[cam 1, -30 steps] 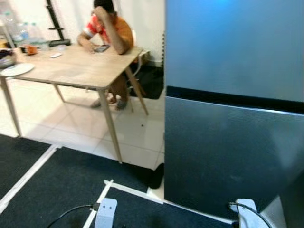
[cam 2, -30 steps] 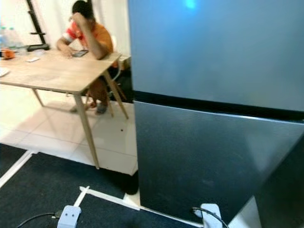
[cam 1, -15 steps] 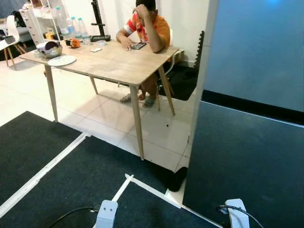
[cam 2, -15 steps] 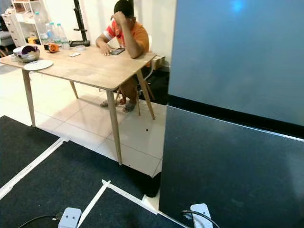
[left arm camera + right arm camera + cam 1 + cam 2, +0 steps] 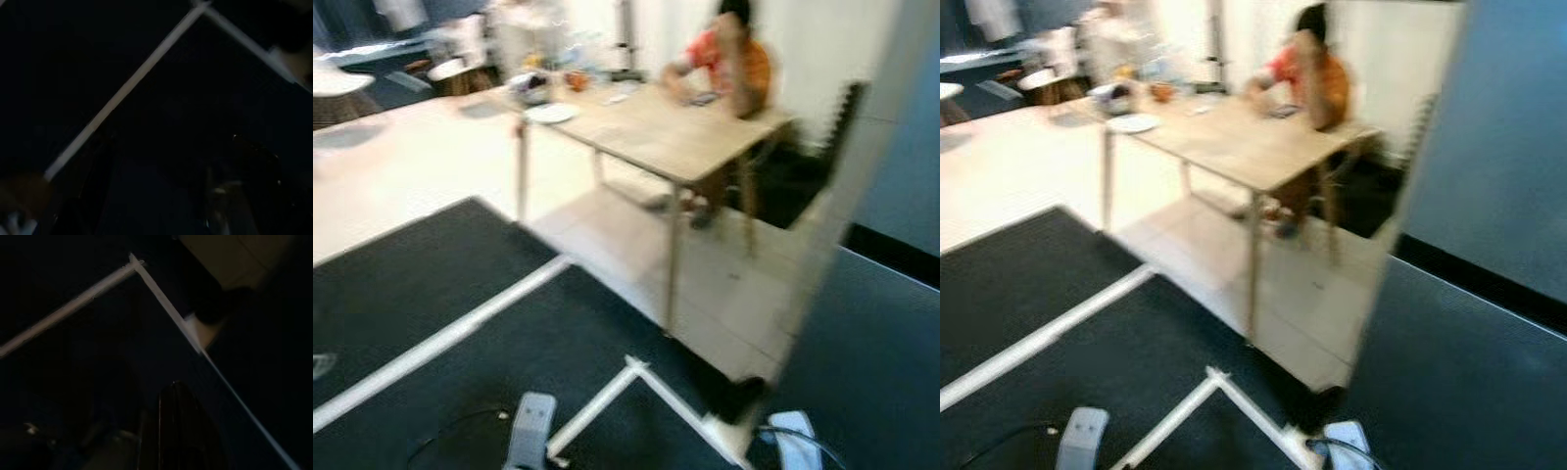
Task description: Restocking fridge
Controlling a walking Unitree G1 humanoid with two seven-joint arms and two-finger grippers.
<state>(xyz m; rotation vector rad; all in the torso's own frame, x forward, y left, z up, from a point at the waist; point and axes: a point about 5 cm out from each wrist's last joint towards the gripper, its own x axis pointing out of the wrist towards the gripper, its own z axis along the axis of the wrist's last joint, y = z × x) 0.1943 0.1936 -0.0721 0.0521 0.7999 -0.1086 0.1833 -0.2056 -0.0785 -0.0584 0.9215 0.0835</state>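
Standing at the right of the head views was the fridge, a tall blue-grey body with a black band across it and a darker lower door beneath; its doors were closed. Both head pictures were blurred. To its left, on pale floor tiles, stood a wooden table with slim legs, and a person in an orange shirt sat at its far side, head bent toward something small and dark on the tabletop. A white plate lay near the table's far left end, beside a bowl and a few other small items too blurred to name. Nearer the robot a dark mat covered the floor, crossed by white tape lines that met in a corner close to the fridge's foot.

Two pale wrist pieces showed at the bottom edge of the head views (one at each side, with a cable by the right one). The left gripper and the right gripper hung low over the dark mat and tape; the wrist pictures were too dark, so I could not tell whether either was parted or closed.
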